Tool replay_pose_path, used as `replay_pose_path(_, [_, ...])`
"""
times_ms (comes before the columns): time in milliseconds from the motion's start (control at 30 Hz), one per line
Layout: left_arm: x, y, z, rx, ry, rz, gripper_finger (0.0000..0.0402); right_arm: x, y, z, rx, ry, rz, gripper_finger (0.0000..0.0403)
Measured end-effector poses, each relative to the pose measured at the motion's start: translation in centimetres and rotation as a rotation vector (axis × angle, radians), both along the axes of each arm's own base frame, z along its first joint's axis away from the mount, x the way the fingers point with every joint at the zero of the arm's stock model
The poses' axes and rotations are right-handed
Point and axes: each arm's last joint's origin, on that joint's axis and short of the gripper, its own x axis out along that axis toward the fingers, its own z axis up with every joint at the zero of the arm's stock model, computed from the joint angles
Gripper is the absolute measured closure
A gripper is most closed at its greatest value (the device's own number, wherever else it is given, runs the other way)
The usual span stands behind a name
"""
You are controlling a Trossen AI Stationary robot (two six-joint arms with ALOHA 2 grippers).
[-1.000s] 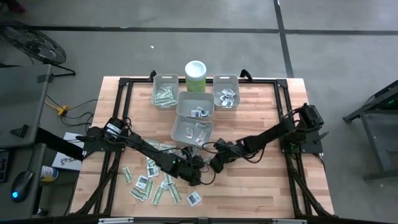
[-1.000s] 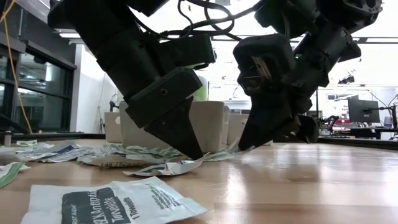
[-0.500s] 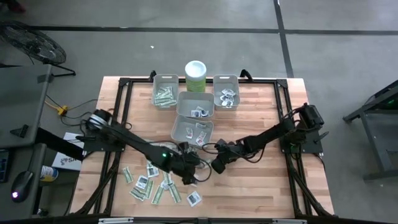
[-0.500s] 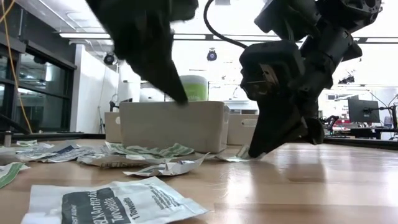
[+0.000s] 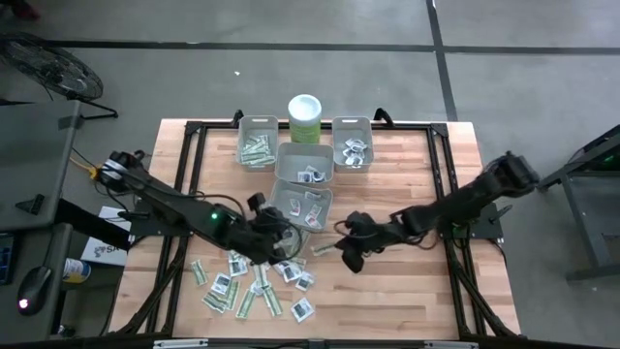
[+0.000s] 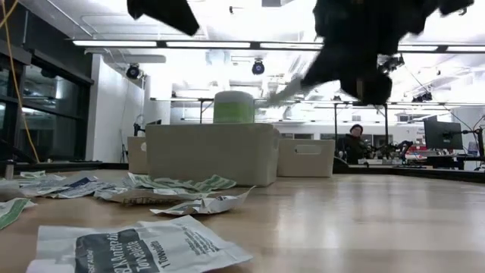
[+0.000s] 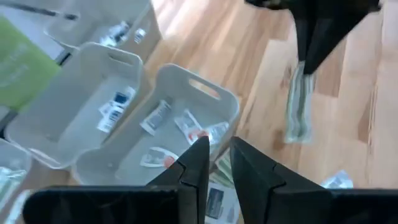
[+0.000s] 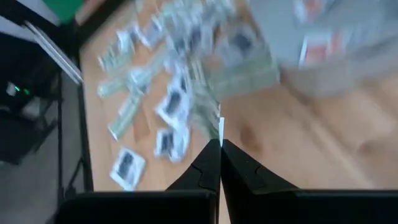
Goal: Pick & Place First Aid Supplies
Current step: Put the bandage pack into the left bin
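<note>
Pale green paper is what you have in hand: the right gripper [image 5: 347, 254] is pinched fully closed on one end of a narrow strip [image 7: 298, 109], which hangs loose below the fingers, clear of the table [image 5: 407, 291]. From the low view it looks well lifted, above the rims of the bins.

Your left gripper [image 7: 217, 165] hovers over the near bin [image 5: 298, 202] with its jaws a narrow slit apart and nothing between them. The rest of the packets [image 5: 252, 286] lie scattered on the wood near the front, just beside that arm.

The step in hand looks like the carry. The back-left bin [image 5: 257, 145] already holds green strips, so that is the likely target; the other bins hold white squares. To do it well:

- Travel smoothly. You are gripping only the tip, and a dangling strip may swing or slip on a jerk.
- Stay high enough that the strip's free end clears the near bin's wall and the canister [image 5: 304, 118].
- Mind the left arm. It sits between you and the target, so bring the strip to its gripper and hand over the free end first.
- Lower the free end inside the bin before you release, or light paper may flutter out.
</note>
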Motion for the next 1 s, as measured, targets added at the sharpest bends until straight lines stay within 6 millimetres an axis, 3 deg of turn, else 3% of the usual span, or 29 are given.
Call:
replay_pose_path(200, [-0.2, 0.3, 1.7, 0.031, -0.1, 0.003, 0.0337, -2.0, -1.0, 4.8, -0.191, -0.191, -0.053, 0.0403])
replay_pose_path(400, [0.0, 0.1, 2.9, 0.018, -0.189, -0.033, 0.0337, -3.3, -1.6, 7.7, -0.407, -0.318, -0.028, 0.0403])
replay_pose_path(633, [1.1, 0.3, 5.1, -0.088, -0.383, -0.114, 0.0337, -3.6, -1.4, 9.6, -0.566, -0.448, 0.064, 0.0403])
replay_pose_path(833, [1.6, 1.0, 5.6, -0.111, -0.426, -0.148, 0.0333, -3.9, -1.1, 10.1, -0.617, -0.482, 0.073, 0.0403])
replay_pose_path(1000, [1.8, 1.4, 5.6, -0.152, -0.431, -0.153, 0.0284, -3.9, -1.1, 10.1, -0.626, -0.481, 0.08, 0.0403])
